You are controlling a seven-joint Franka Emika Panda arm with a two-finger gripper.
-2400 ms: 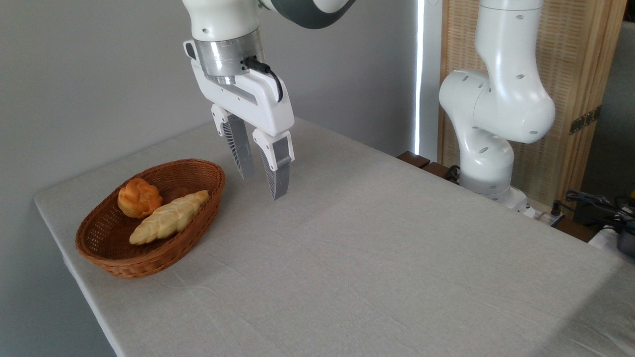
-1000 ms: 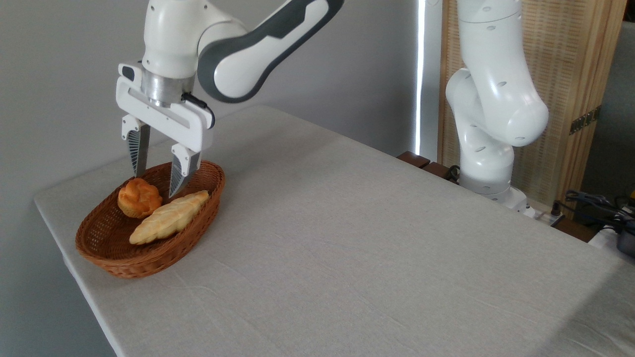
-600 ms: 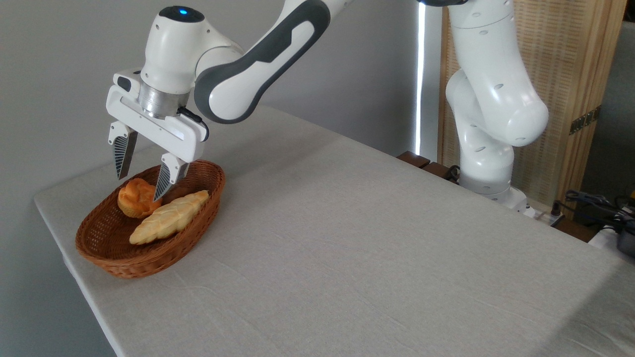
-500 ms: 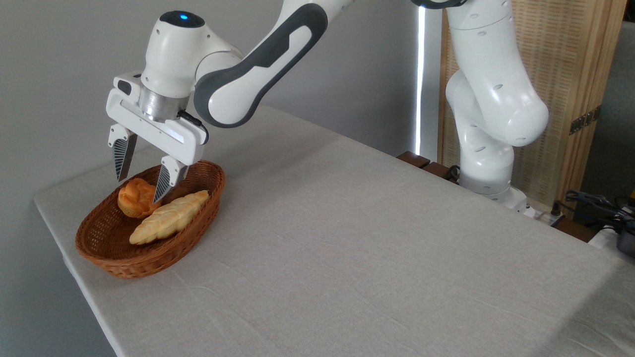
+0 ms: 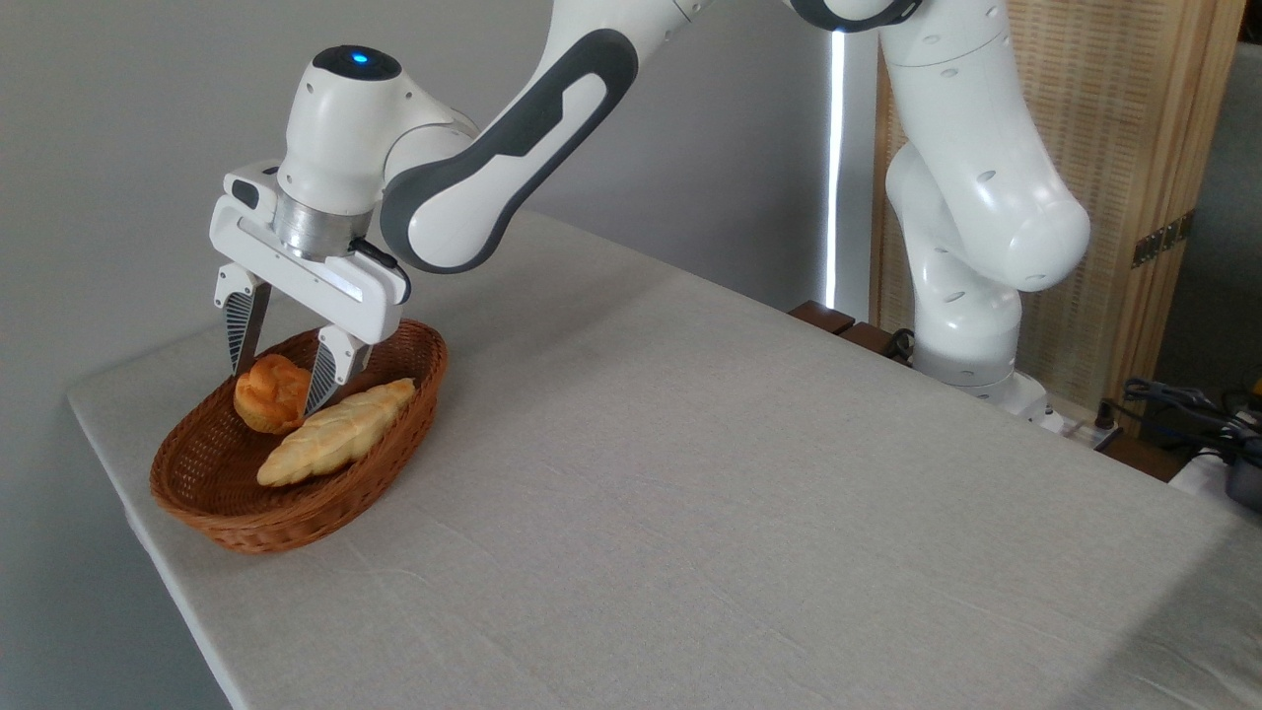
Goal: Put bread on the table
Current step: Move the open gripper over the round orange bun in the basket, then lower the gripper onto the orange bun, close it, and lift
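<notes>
The bread (image 5: 268,395), a small round orange-golden bun, sits at the back of a brown wicker basket (image 5: 246,513) on the grey-beige table (image 5: 739,513). My gripper (image 5: 272,392) has come down over the bun and is open, one finger on each side of it. The left fingertip stands by the bun's upper left and the right fingertip at its right edge, in front of it. I cannot tell whether either finger touches the bun.
A long pale-yellow braided loaf (image 5: 335,434) lies in the basket just right of and in front of the bun. The arm's white base (image 5: 971,325) stands at the table's far right edge, with cables (image 5: 1183,404) beyond it.
The gripper travelled left from over the table to above the basket, then lowered so its open fingers now straddle the bun. The bun and loaf have not moved.
</notes>
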